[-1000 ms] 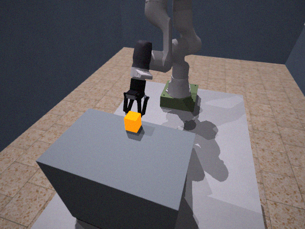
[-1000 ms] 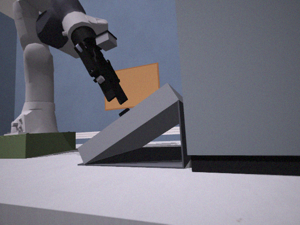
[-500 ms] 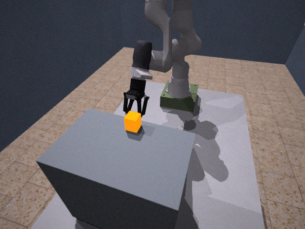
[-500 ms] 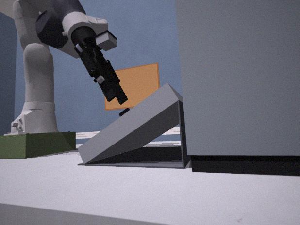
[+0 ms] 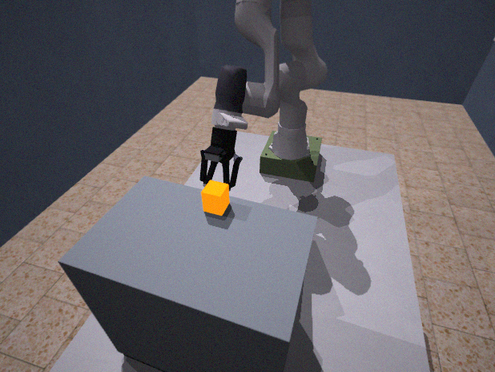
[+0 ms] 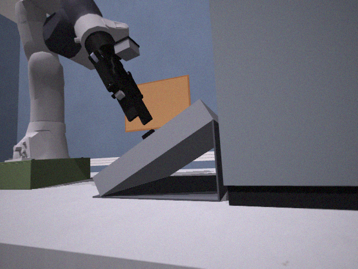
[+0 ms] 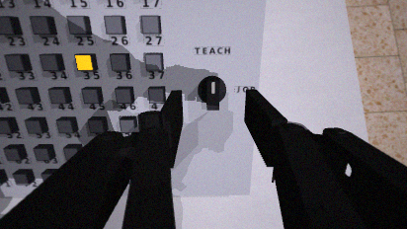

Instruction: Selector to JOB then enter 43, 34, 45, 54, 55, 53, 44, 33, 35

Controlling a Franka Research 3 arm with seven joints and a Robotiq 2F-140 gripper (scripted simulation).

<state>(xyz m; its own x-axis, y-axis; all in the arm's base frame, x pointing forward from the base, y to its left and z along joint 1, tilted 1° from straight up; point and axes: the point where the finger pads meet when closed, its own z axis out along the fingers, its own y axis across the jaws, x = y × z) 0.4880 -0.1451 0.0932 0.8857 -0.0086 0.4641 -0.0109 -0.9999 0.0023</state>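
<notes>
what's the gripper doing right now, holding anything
Gripper: partly open, holding nothing; its fingers straddle the selector knob without gripping it.
</notes>
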